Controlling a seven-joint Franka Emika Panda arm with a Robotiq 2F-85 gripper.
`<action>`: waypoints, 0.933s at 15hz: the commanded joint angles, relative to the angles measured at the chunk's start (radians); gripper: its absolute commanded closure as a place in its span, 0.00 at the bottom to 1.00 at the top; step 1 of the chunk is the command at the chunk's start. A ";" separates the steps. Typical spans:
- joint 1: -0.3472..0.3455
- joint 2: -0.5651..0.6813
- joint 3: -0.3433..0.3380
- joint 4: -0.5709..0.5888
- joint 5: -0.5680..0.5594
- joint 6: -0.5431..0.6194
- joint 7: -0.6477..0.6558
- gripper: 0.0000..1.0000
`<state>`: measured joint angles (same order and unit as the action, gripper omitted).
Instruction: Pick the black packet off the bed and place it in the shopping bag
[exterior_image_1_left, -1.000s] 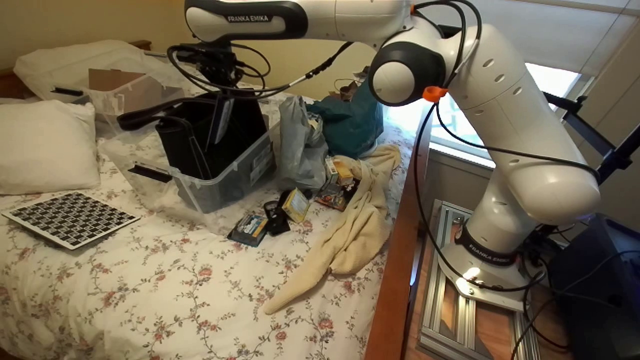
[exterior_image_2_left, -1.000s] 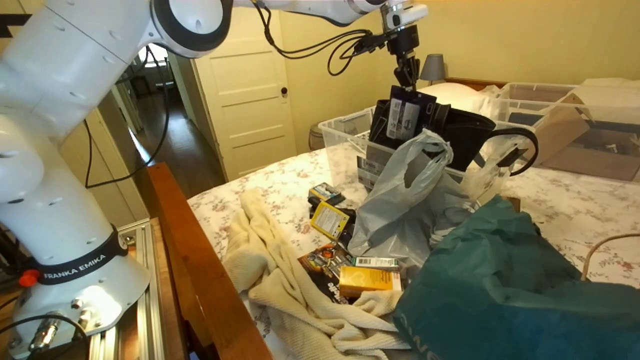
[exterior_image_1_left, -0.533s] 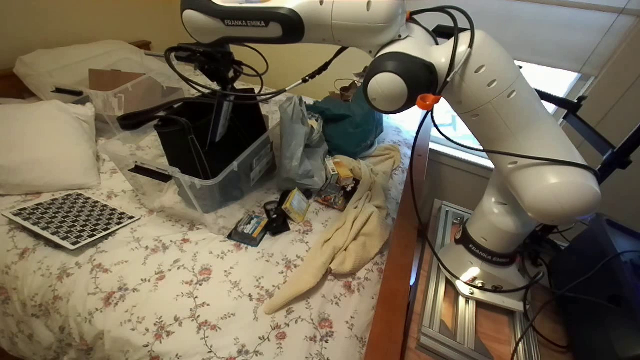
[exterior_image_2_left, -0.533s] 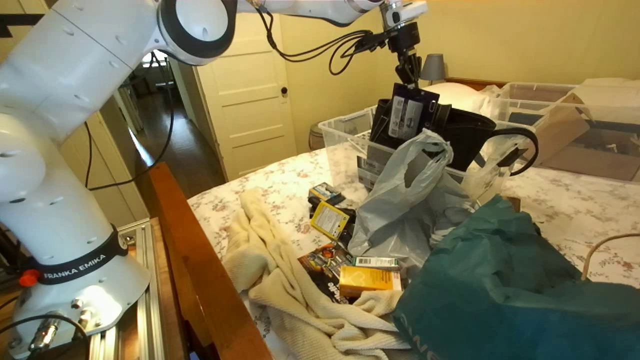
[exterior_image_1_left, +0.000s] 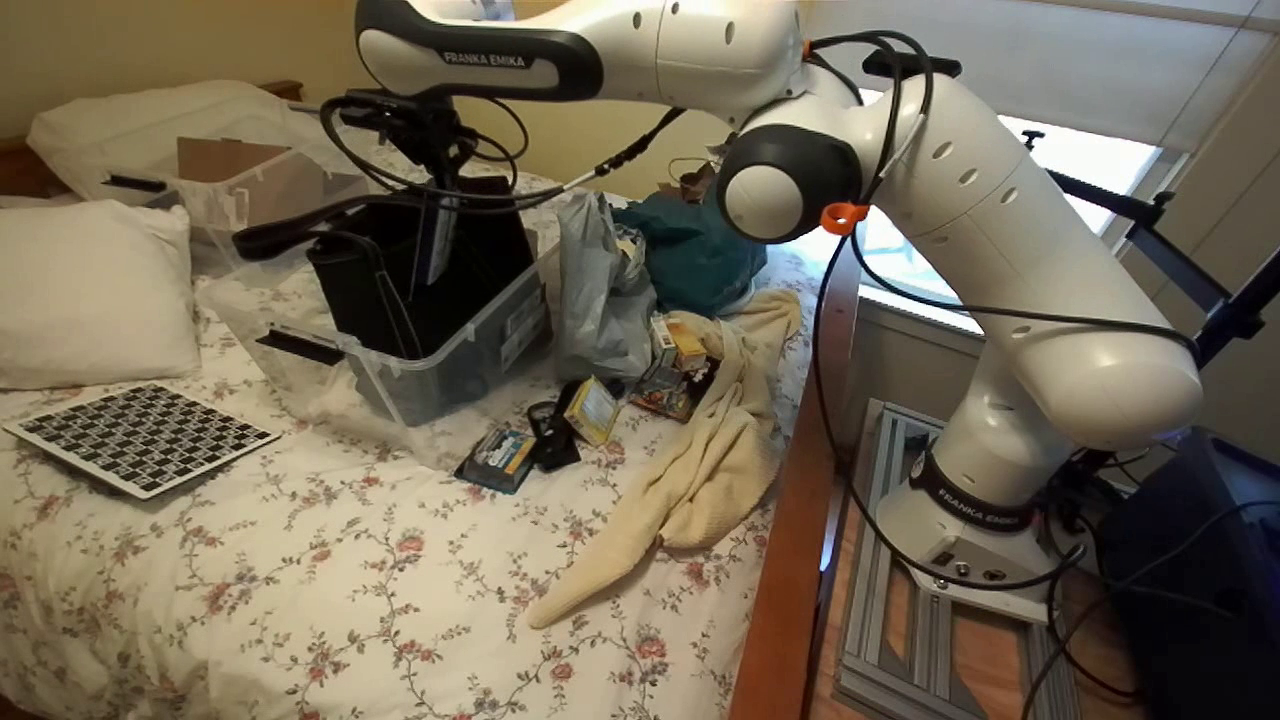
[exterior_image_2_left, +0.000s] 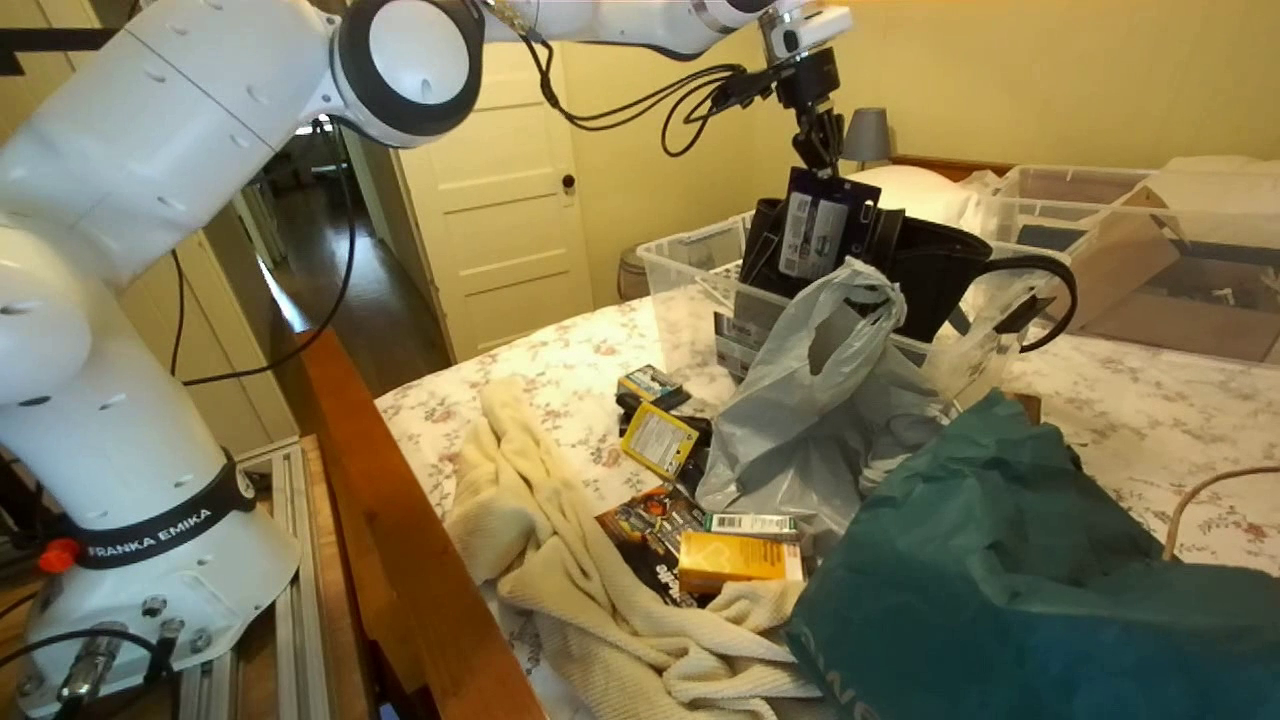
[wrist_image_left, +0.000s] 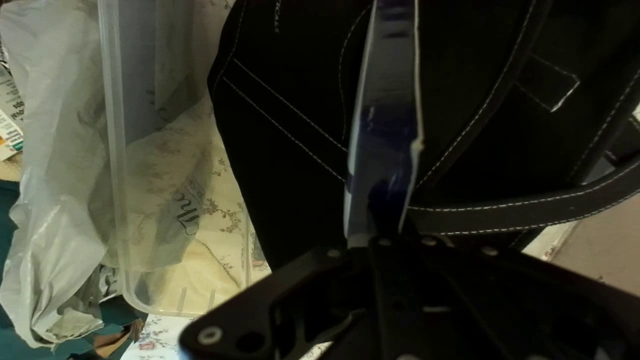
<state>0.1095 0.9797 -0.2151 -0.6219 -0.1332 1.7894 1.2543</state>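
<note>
Black packet (exterior_image_2_left: 828, 222): hangs at 6 o'clock from the gripper (exterior_image_2_left: 822, 169) in both exterior views, clamped by its upper edge, at the mouth of the black shopping bag (exterior_image_2_left: 930, 268), can't tell how deep.

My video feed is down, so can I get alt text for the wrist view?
The fingers hold the packet edge-on in front of the white-stitched black shopping bag, its curved strap running off right; how deep the packet sits can't be told here. At left are a clear plastic tub and a pale grey plastic bag, with flowered bedding below.
</note>
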 joint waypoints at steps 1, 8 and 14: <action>0.003 0.062 -0.006 0.082 -0.003 0.030 0.027 1.00; 0.017 0.070 -0.036 0.106 -0.034 0.051 0.047 1.00; 0.047 0.093 -0.085 0.124 -0.079 0.011 0.038 1.00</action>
<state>0.1443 1.0321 -0.2725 -0.5677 -0.1808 1.8275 1.2822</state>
